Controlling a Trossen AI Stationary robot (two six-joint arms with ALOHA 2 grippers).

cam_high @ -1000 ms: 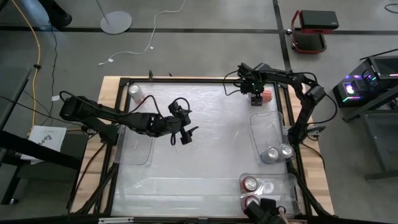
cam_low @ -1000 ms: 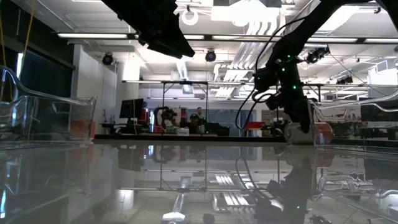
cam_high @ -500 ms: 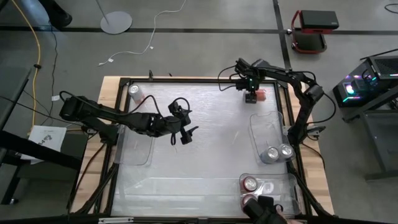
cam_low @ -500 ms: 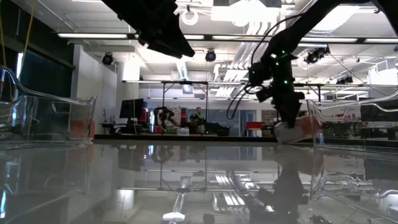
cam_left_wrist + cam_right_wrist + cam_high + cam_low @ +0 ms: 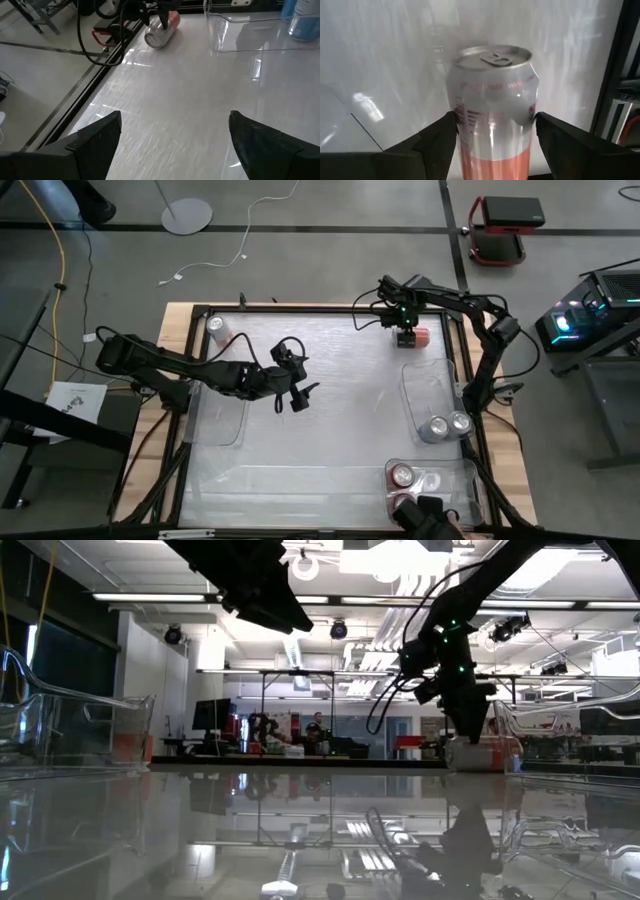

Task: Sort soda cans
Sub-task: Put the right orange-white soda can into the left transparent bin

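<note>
A pale pink and silver soda can (image 5: 422, 336) lies on its side near the table's far right corner, also seen in the left wrist view (image 5: 161, 34) and low view (image 5: 482, 753). My right gripper (image 5: 405, 337) is shut on it. My left gripper (image 5: 297, 397) hovers open over the table's middle, touching nothing (image 5: 175, 135). One can (image 5: 216, 326) stands at the far end of the left tray. Two silver cans (image 5: 447, 425) stand in the right tray. Red cans (image 5: 402, 476) sit in the near right tray. My right gripper (image 5: 492, 125) pinches the can's body (image 5: 492, 107) between its two fingers (image 5: 440, 145), one on each side wall, coming from above. The wall looks dented beside one finger (image 5: 527, 117). The can lies on its side on the table, its tabbed top (image 5: 492, 57) pointing away from the wrist.
Clear plastic trays stand along the left side (image 5: 222, 395), the right side (image 5: 428, 380) and the near right corner (image 5: 440, 480). A dark frame (image 5: 300, 308) rims the table. The middle of the table between the trays is bare.
My right gripper, shut on the can, slid a little toward the table's left edge and then slightly back, dragging the can along near the far right corner. The left arm kept still.
</note>
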